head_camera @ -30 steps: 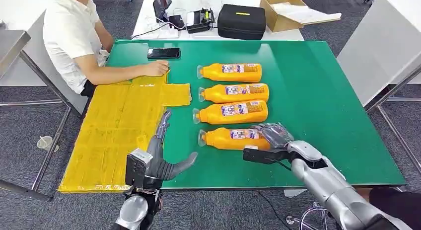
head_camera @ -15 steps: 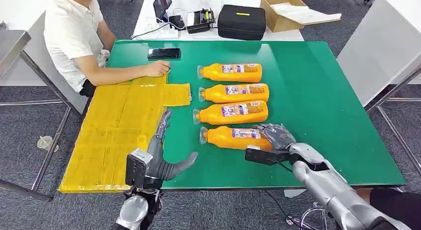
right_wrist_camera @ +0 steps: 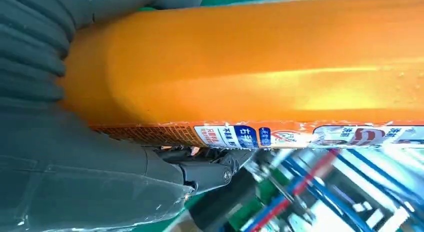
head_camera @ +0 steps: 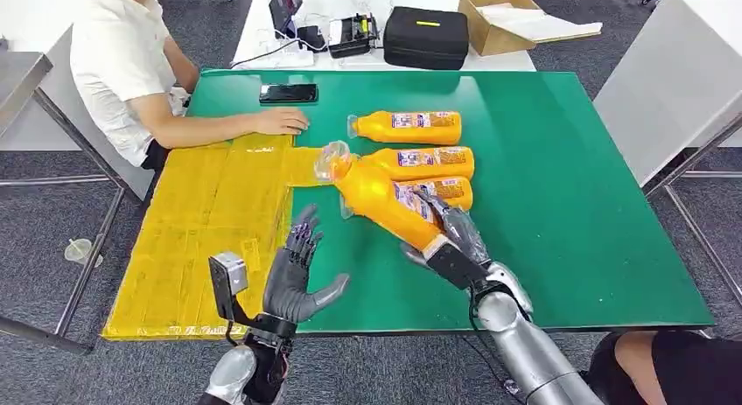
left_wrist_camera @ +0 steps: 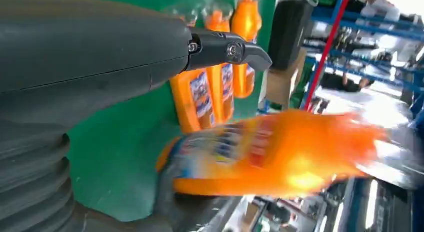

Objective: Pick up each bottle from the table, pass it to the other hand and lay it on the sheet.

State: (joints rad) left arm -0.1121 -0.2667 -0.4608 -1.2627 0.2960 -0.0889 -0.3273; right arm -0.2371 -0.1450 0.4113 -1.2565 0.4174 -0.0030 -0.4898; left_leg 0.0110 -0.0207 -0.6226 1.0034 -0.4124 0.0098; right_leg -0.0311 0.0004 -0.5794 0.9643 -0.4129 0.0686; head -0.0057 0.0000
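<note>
The right hand (head_camera: 451,239) grasps an orange bottle (head_camera: 378,198) by its base end, lifted clear of the green counter (head_camera: 560,160) and tilted so its clear cap points up and toward the yellow sheet (head_camera: 201,239); the right wrist view shows the fingers (right_wrist_camera: 200,172) wrapped under the labelled body. The left hand (head_camera: 293,278) is released, fingers spread and raised, palm turned toward the bottle, hovering over the counter's near edge just beside the sheet, with a gap between it and the bottle.

The step in hand looks like the pass: the pick-up is done and the handover has not yet happened. The next move calls for bringing the bottle's free neck half into the left palm, closing the left fingers before the right lets go, then laying it on the sheet, which carries no bottles.

Three more orange bottles (head_camera: 411,127) lie side by side on the counter behind the lifted one, capped and seemingly full. A person's hand (head_camera: 282,121) rests at the sheet's far edge, near a phone (head_camera: 289,93). Beyond the counter, an open cardboard box (head_camera: 490,29) holds what seems to be papers, beside a black case (head_camera: 426,38).
</note>
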